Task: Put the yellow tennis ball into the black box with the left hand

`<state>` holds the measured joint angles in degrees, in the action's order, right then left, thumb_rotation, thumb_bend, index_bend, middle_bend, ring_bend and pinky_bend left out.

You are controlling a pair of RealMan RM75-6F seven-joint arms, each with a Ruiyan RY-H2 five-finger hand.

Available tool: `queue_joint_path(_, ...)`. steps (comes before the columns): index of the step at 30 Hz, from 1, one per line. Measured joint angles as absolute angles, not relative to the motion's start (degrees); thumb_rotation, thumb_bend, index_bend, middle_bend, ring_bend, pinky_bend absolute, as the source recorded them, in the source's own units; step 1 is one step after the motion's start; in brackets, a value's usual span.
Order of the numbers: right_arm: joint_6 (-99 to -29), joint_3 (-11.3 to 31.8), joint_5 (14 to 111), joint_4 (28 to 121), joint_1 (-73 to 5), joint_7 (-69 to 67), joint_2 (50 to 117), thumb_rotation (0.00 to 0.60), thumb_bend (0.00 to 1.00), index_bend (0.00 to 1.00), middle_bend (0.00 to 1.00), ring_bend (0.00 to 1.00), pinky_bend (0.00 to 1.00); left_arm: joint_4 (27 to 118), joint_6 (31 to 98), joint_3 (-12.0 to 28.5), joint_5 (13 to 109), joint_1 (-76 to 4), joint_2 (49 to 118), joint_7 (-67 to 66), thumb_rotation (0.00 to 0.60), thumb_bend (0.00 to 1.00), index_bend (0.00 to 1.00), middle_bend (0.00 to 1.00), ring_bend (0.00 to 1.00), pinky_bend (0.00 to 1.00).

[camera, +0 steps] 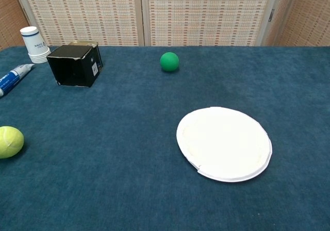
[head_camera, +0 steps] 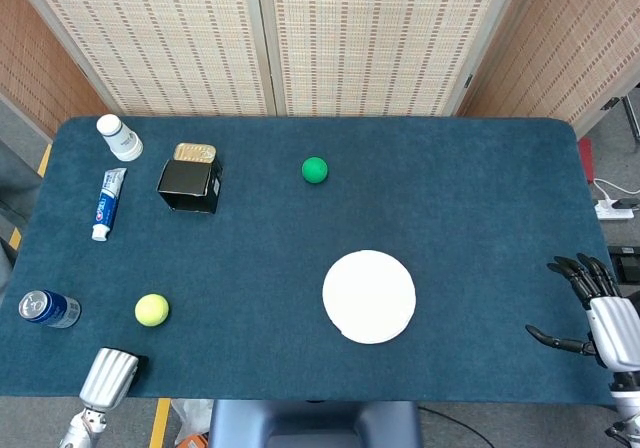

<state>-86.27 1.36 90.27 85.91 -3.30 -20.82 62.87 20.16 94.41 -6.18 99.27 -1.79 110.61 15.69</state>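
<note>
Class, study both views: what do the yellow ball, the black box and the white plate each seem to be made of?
Yellow ball: fuzzy felt, matte, with a faint seam. Black box: probably cardboard, its worn edges showing pale. White plate: likely paper, thin, flat and dull.

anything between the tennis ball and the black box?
Nothing. In the head view, only bare blue cloth lies between the yellow tennis ball and the black box.

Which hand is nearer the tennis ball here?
Left. The left hand sits at the table's near edge just below the tennis ball; the right hand is across the table at its far right edge.
</note>
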Motion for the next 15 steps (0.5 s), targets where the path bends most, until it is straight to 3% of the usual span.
queue_joint_path(15, -86.3, 1.4, 90.1, 85.9, -3.3, -20.9, 62.9, 0.600, 0.00, 0.21, 0.12, 0.00, 0.00, 23.9, 90.6, -5.2, 97.3, -6.3, 110.2, 17.1, 0.600, 0.70, 1.00, 1.00, 1.00, 1.00)
